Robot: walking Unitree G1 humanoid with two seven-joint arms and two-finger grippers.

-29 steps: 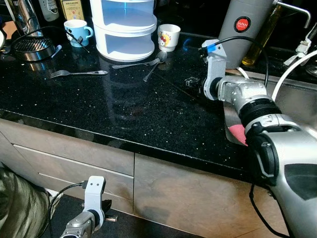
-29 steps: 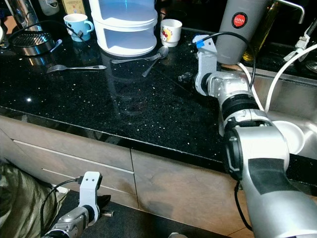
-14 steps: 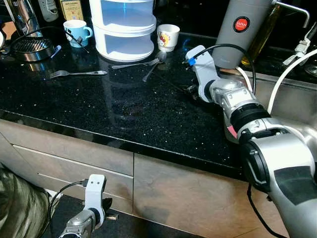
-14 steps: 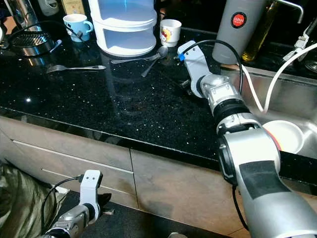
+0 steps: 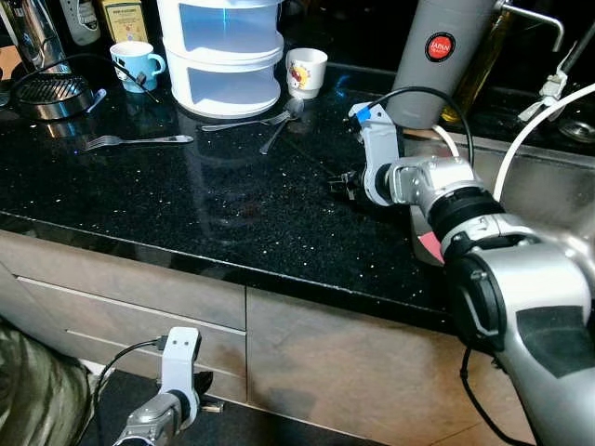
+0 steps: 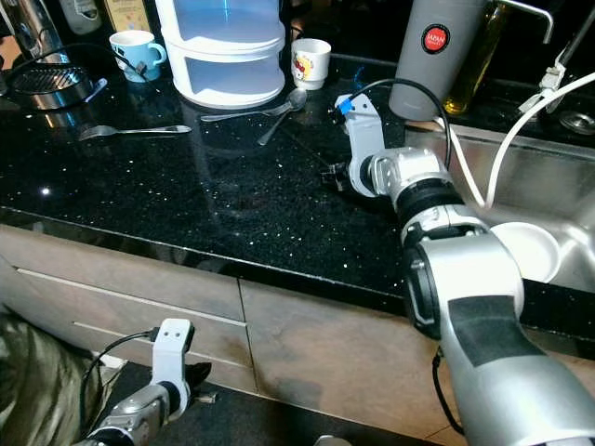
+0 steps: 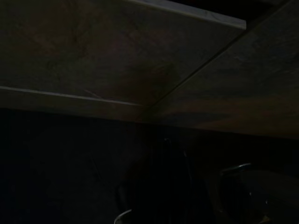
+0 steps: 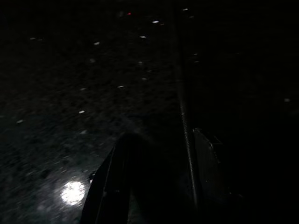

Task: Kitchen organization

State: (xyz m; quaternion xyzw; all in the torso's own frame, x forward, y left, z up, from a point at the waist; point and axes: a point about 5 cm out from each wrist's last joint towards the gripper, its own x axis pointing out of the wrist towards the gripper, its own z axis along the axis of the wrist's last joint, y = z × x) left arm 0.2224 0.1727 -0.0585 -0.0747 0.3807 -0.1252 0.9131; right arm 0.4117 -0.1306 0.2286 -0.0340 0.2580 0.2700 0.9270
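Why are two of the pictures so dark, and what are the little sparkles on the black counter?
Left wrist view: its arm hangs in shade by the cabinet fronts, so it is dim. Right wrist view: it faces the black countertop up close, with one bright lamp reflection. Eye views: sharp and well lit; the sparkles are light flecks in the stone.

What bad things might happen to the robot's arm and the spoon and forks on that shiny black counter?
The right gripper sits low over the black counter, so it might scrape the top. If it sweeps toward the spoon and fork by the white mug, it could knock them or tip the mug. Its cable loops close to the tall grey flask and might snag on it. The left gripper hangs idle by the drawers.
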